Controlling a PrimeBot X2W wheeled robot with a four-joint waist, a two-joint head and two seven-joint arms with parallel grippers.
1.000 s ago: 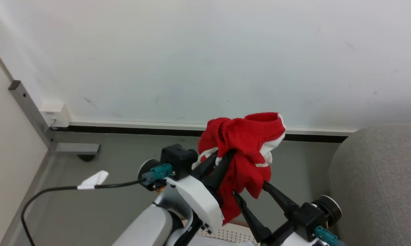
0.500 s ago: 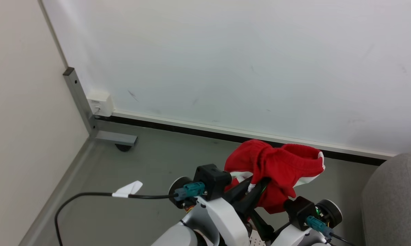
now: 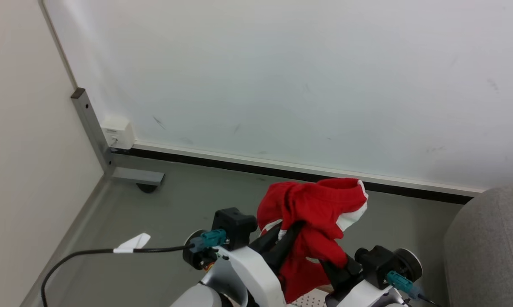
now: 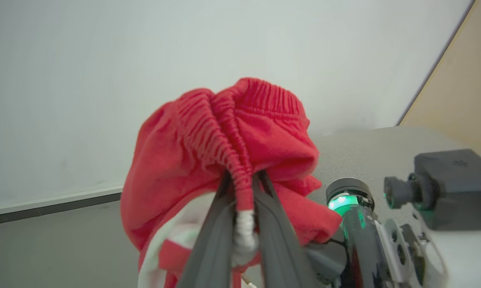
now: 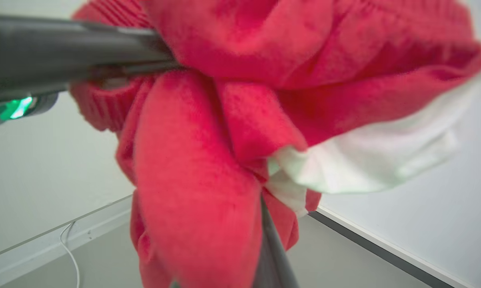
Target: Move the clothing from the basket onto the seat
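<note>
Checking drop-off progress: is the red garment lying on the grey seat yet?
No, the red garment is bunched up in the air in the left hand, apart from the seat at the right edge.

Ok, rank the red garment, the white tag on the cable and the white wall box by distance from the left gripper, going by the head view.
From the left gripper:
1. red garment: clamped in its fingers, right at the gripper.
2. white tag: on the black cable, out to the left.
3. white wall box: farthest, upper left of the view.
</note>
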